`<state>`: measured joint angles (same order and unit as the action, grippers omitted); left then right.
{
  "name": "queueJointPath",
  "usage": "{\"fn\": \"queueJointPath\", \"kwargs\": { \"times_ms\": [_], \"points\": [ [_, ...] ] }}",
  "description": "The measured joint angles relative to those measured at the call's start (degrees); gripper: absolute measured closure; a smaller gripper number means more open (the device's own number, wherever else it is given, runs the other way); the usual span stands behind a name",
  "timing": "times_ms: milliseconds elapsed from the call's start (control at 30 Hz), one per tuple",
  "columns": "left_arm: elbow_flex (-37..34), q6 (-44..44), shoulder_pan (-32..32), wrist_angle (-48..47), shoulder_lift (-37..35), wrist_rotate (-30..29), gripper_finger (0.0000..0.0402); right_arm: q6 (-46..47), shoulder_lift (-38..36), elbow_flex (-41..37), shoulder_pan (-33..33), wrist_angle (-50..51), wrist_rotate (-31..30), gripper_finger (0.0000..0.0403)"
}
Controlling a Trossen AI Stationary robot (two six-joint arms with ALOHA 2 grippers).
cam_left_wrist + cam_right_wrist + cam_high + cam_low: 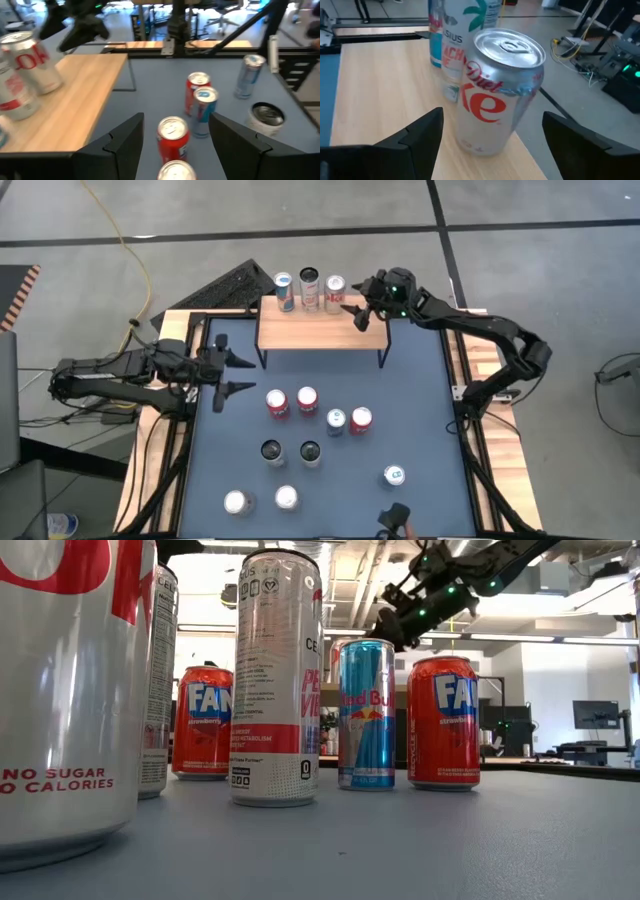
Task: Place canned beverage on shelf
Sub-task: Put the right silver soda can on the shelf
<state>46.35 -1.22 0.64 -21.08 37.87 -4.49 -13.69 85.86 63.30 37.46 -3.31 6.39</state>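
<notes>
The right gripper (358, 313) is sitting over the shelf (320, 332) at the table's 12 o'clock end, jaws spread wide and holding nothing. The Diet Coke can (495, 92) is standing upright on the wooden top between the open fingers (415, 135), clear of both, so the release step looks to be in hand: the can is placed and let go.

In the high view that can (335, 294) is making the third in a row along the shelf's far edge, with a tall dark-topped can (309, 286) and a blue can (284, 291) at its 9 o'clock side. All three are upright.

The left gripper (230, 376) is waiting at the table's 9 o'clock side, jaws partly open and empty, pointing across the blue mat (420, 390). Its wrist view is looking past its fingers (117, 145) at a red can (173, 137) and a blue-and-silver can (203, 111) on the mat.

Nine more cans are standing on the mat toward 6 o'clock, among them a red can (277, 403) nearest the shelf.

Next move, as a judgement: the right arm needs to be backing straight off, toward 3 o'clock or upward, without clipping the can it just set down, since the can is near the shelf's middle. Then one arm should be picking another can from the mat; free room on the shelf is lying along its near edge and right side.
</notes>
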Motion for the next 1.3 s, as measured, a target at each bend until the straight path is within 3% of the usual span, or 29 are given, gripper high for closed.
{"fn": "queueJointPath", "kwargs": {
  "times_ms": [367, 567, 967, 1100, 1300],
  "points": [
    [0.0, 0.16, -0.02, 0.12, 0.0, 1.73, 0.0189, 0.22, 0.79, 0.56, 3.05, -2.54, 1.32, 0.0049],
    [0.0, -0.06, -0.02, 0.74, 0.0, 1.73, 0.0189, 0.63, 3.72, 0.53, 2.55, -5.96, 4.41, 0.0048],
    [0.0, 0.4, -0.02, 0.93, 0.01, 0.75, 0.0189, 1.69, 9.68, 5.52, 3.99, -6.54, 4.79, 0.005],
    [0.0, 0.37, -0.02, 0.78, 0.0, 0.72, 0.0189, 1.84, 9.79, 6.21, 3.97, -2.56, 5.09, 0.0076],
    [0.0, 0.36, -0.02, 0.77, 0.0, 0.66, 0.0189, 1.64, 9.76, 6.3, 3.94, -1.68, 4.54, 0.0152]
  ]
}}
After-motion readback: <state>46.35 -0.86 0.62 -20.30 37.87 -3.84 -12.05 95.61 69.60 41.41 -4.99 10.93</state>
